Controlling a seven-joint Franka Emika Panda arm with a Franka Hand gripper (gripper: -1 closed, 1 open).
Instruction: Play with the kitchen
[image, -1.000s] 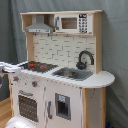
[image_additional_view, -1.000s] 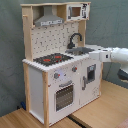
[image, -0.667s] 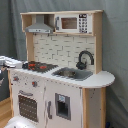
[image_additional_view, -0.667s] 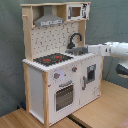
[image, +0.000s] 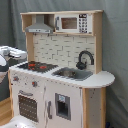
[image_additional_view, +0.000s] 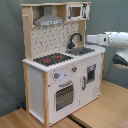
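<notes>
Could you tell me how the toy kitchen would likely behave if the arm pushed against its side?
The kitchen looks rigid, built of wood panels, so it should not flex. It is tall on a narrow base, so a high push from the arm might tip it. A low push would more likely slide it along the tabletop.

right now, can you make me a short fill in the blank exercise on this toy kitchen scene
1. The curved black faucet stands beside the ____.
2. The grey hood hangs directly above the black ____ with red rings.
3. The small white microwave sits on the ____ shelf of the pale wood and white toy kitchen.
4. In the second exterior view, the white robot arm reaches in from the second exterior view's ____.

Missing words: sink; hob; top; right
</notes>
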